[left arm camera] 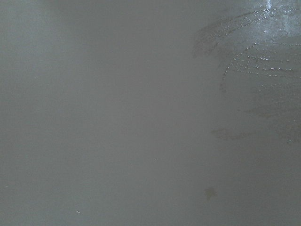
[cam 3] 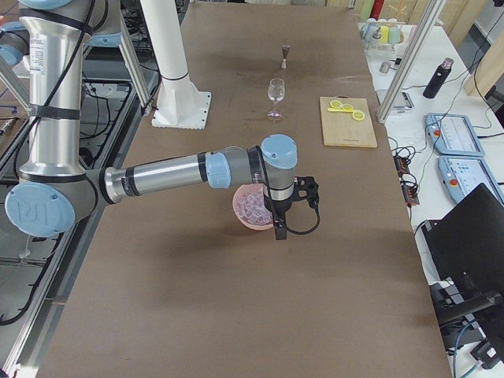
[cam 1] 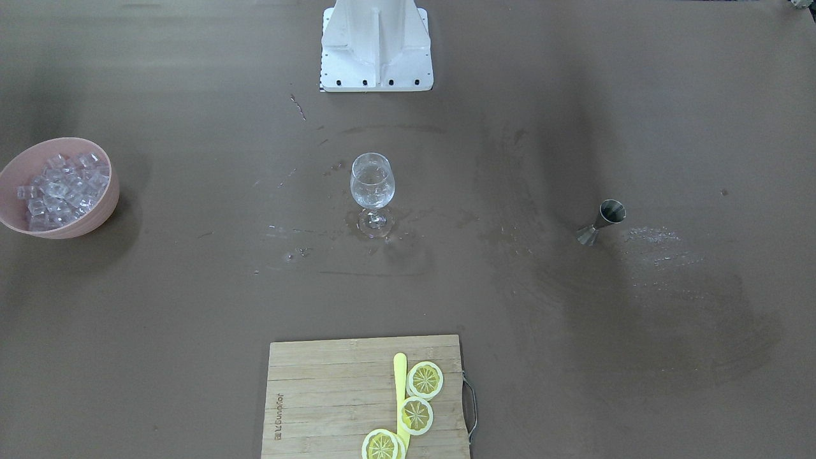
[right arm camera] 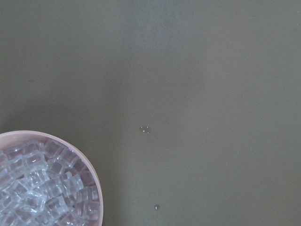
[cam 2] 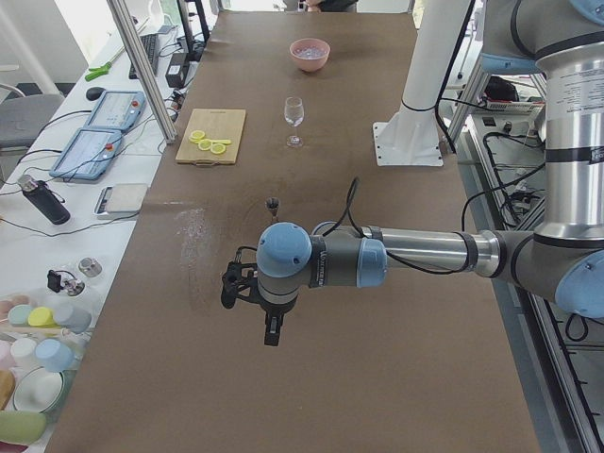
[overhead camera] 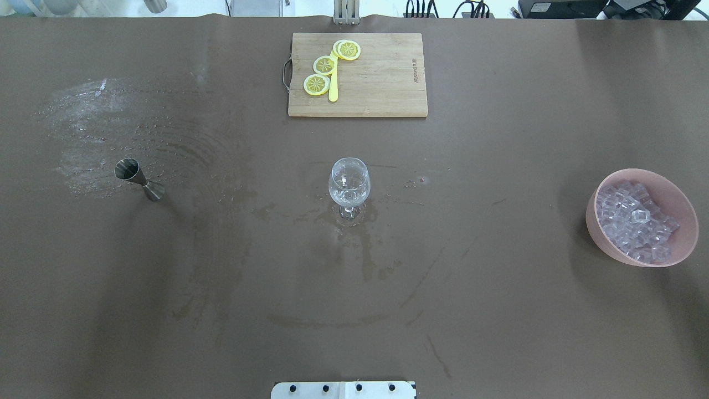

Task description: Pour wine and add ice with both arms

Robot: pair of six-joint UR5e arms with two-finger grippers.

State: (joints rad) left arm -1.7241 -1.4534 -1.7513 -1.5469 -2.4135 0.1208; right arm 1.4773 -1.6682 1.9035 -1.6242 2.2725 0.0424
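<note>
The ice [overhead camera: 637, 221] is piled in a pink bowl [cam 1: 95, 220] at the table's right end, also seen in the right wrist view [right arm camera: 42, 188]. A clear stemmed glass [overhead camera: 349, 183] stands at the table's centre. A small metal jigger [overhead camera: 137, 177] stands upright on the left side. No wine shows. My left gripper [cam 2: 272, 335] hangs over bare table short of the jigger. My right gripper [cam 3: 279, 228] hangs beside the bowl. Both show only in the side views, so I cannot tell whether they are open or shut.
A wooden cutting board [overhead camera: 382, 77] with lemon slices and a yellow knife lies at the far edge. The white fixed stand [cam 1: 376, 44] rises at the robot's side. Wet smears [overhead camera: 111, 127] mark the mat around the jigger and the glass.
</note>
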